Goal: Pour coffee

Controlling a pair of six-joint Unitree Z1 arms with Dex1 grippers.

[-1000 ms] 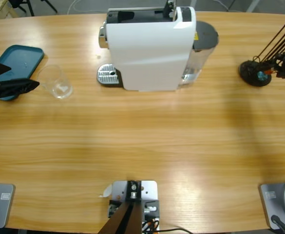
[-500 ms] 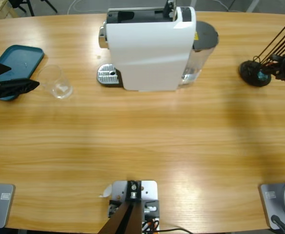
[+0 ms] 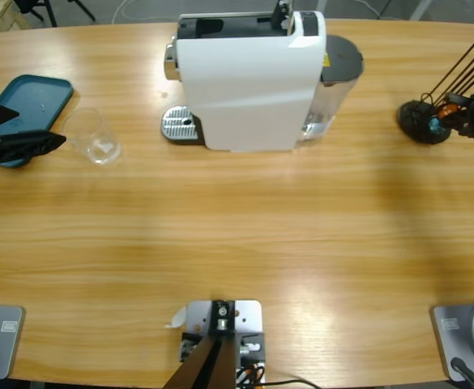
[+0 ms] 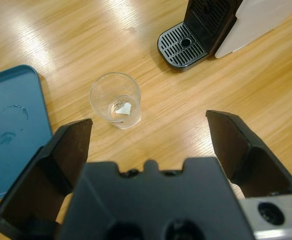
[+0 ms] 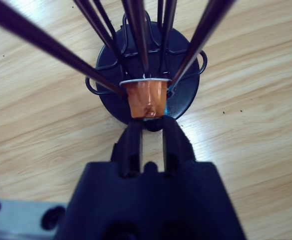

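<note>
The white coffee machine (image 3: 249,81) stands at the back middle, its round drip grate (image 3: 180,126) (image 4: 183,45) on its left side. A clear glass (image 3: 95,138) (image 4: 116,100) with a small white scrap in it stands on the table to the left of the grate. My left gripper (image 3: 38,124) (image 4: 148,122) is open wide, a short way from the glass and pointing at it. At the far right, a black wire capsule rack (image 3: 423,121) (image 5: 148,85) holds an orange capsule (image 5: 146,102). My right gripper (image 3: 457,115) (image 5: 152,125) is open only by a narrow gap, its tips just short of the capsule's base.
A teal tray (image 3: 26,101) (image 4: 11,130) lies at the far left, partly under the left gripper. The machine's grey water tank (image 3: 338,69) sits on its right side. The rack's thin black rods (image 3: 463,61) slant up and right over the right gripper.
The right gripper has barely moved, still close to the capsule rack. The left gripper and the glass have not moved.
</note>
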